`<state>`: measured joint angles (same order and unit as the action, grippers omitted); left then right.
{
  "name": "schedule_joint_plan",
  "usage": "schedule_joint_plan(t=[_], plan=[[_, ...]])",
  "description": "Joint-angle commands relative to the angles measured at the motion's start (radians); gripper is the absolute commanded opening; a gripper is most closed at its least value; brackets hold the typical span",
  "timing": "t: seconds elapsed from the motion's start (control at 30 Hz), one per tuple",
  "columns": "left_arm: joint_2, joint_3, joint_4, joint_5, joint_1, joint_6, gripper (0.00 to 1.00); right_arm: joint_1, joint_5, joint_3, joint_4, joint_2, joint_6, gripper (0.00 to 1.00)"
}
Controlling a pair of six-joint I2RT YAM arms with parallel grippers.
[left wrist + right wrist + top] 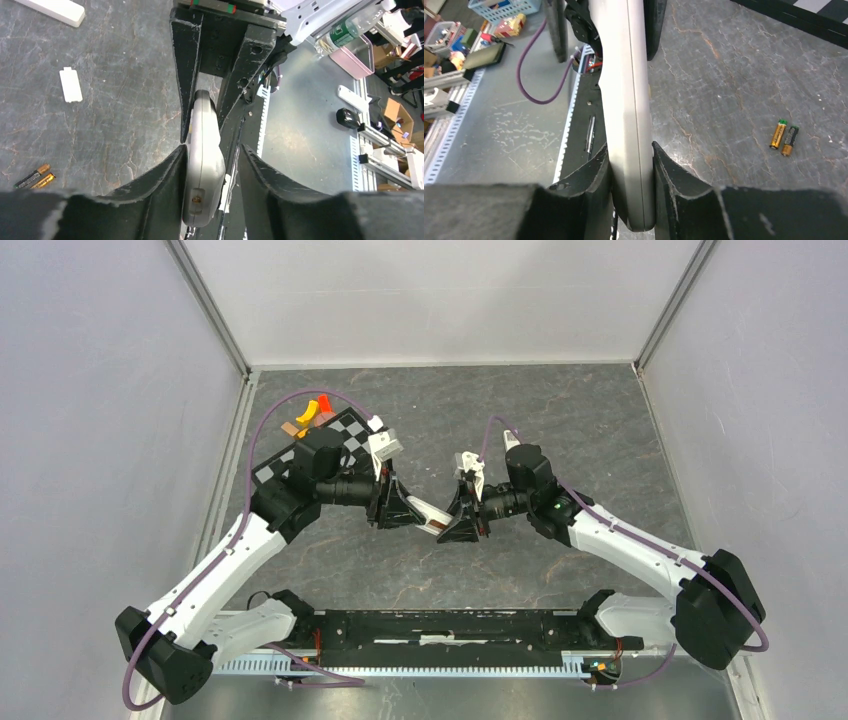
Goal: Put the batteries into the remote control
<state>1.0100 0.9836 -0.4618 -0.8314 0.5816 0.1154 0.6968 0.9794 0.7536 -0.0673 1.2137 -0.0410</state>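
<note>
The white remote control (426,511) hangs above the table between my two grippers, edge up. My right gripper (462,522) is shut on one end of it; in the right wrist view both fingers (674,170) press the remote (626,100). My left gripper (393,510) is open around the other end. In the left wrist view (212,150) the left finger touches the remote (204,150) and a gap shows at the right finger. Two batteries (35,177) lie side by side on the table, also seen in the right wrist view (785,136). They are hidden in the top view.
A small white battery cover (70,85) lies on the table, with a plain white strip (52,9) beyond it. A checkerboard (340,435) and orange and yellow pieces (307,412) lie at the back left. White walls enclose the dark stone table (560,410).
</note>
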Motion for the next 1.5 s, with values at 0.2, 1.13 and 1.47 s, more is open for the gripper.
schedule_joint_plan(t=[0.2,1.13,1.47], plan=[[-0.058,-0.176,0.718,0.112,0.004,0.608,0.71,0.006,-0.155,-0.077,-0.580,-0.021,-0.601,0.26],[-0.089,-0.290,0.879,0.465,0.004,0.633,0.02,0.006,-0.247,-0.166,-0.784,0.016,-0.785,0.68],[-0.242,-0.196,0.247,1.143,0.003,0.352,0.02,0.010,-0.666,-0.076,-0.323,0.073,-0.433,0.67]])
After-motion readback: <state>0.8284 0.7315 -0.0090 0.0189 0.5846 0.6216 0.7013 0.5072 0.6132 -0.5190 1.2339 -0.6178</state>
